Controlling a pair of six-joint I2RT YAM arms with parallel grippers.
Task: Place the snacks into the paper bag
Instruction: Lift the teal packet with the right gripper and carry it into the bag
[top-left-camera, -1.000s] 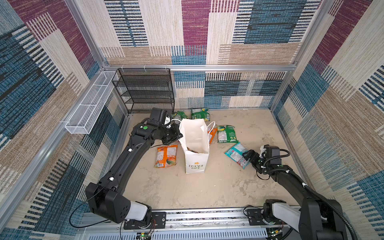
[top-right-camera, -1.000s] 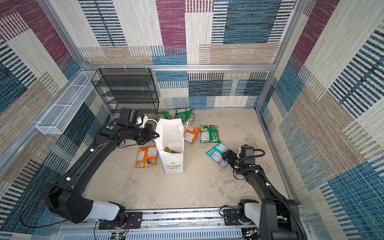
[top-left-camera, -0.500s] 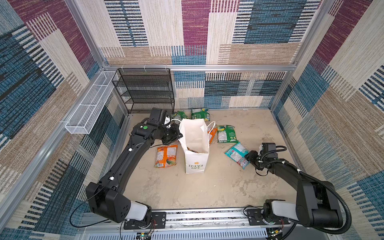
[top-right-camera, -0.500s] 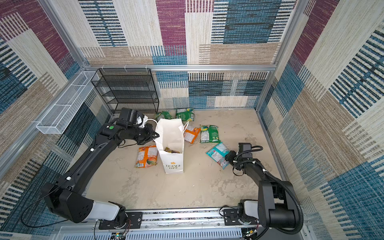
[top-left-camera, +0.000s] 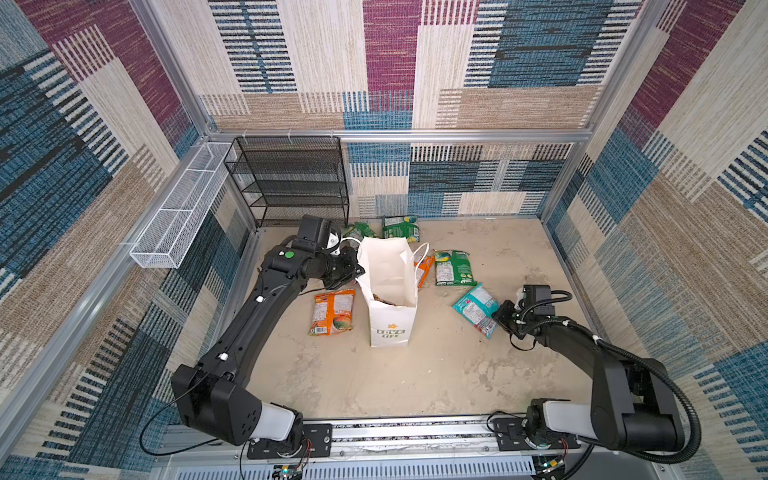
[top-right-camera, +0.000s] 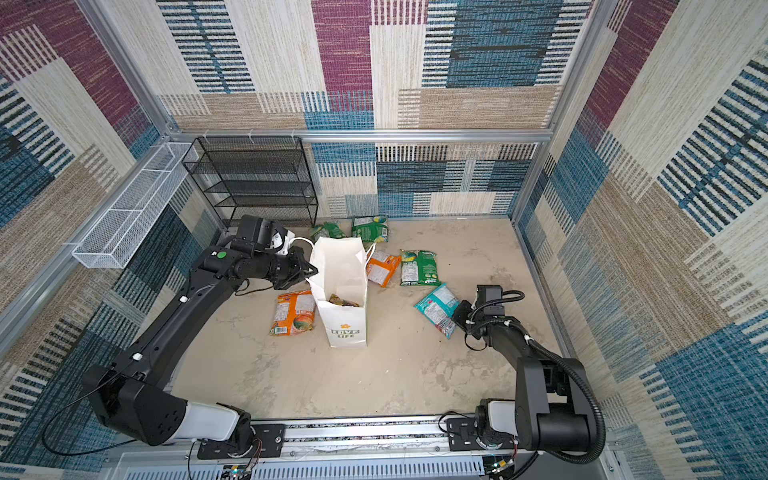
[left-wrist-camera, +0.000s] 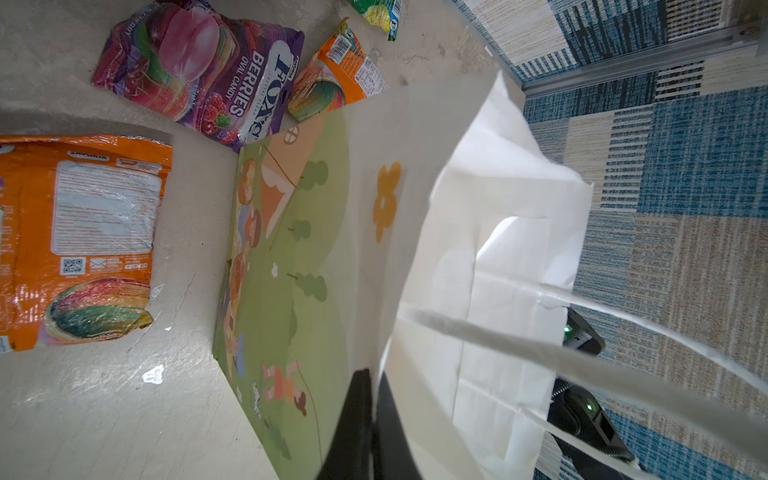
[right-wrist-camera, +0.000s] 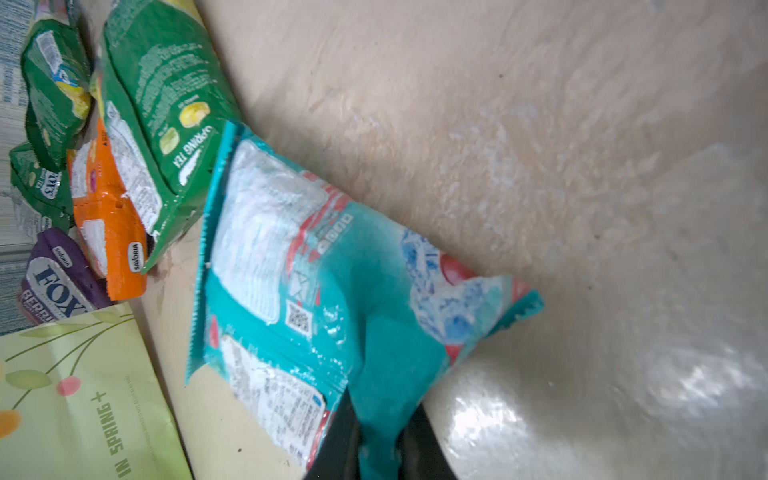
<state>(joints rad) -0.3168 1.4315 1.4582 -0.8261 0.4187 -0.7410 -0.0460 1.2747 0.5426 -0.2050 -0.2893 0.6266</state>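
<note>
Jaws of the right pincer (right-wrist-camera: 380, 419) have just closed on an edge of the teal packet (right-wrist-camera: 316, 291), which lies on the table (top-left-camera: 415, 374) right of the paper bag (top-left-camera: 388, 286), so lifting can follow. The left pincer (left-wrist-camera: 372, 386) stays clamped on the bag's rim.

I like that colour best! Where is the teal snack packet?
In both top views the teal packet lies right of the paper bag, beside a green packet, pinched by the right end effector.
</note>
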